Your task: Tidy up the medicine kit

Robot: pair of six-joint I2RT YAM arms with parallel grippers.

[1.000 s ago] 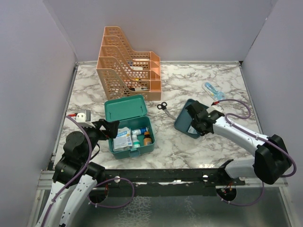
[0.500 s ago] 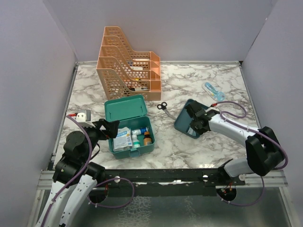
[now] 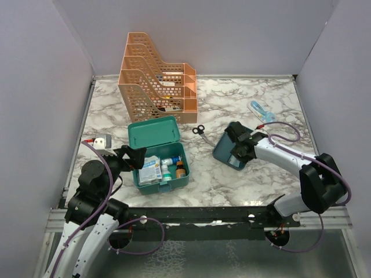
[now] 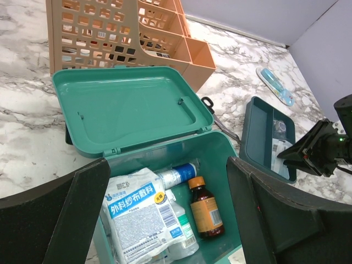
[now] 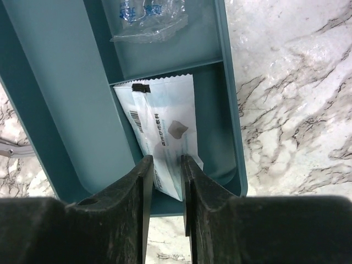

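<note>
Our left gripper (image 4: pixel 166 184) gapes over the box's (image 4: pixel 219 147) 外科纱布敷料 packet (image 4: pixel 135 212); right gripper (image 5: pixel 163 165) slightly parted astride the tray's (image 5: pixel 71 110) barcoded sachet (image 5: pixel 165 121).

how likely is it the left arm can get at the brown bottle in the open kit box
Probably yes: the lid is swung back, the brown bottle lies uncovered inside the box, and the left pincer hangs open over the box with nothing between.

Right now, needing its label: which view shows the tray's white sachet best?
Right wrist: the white sachet sits in the teal tray, barcode visible. Left wrist shows a distant sliver; in top external the right gripper mostly covers it.
</note>
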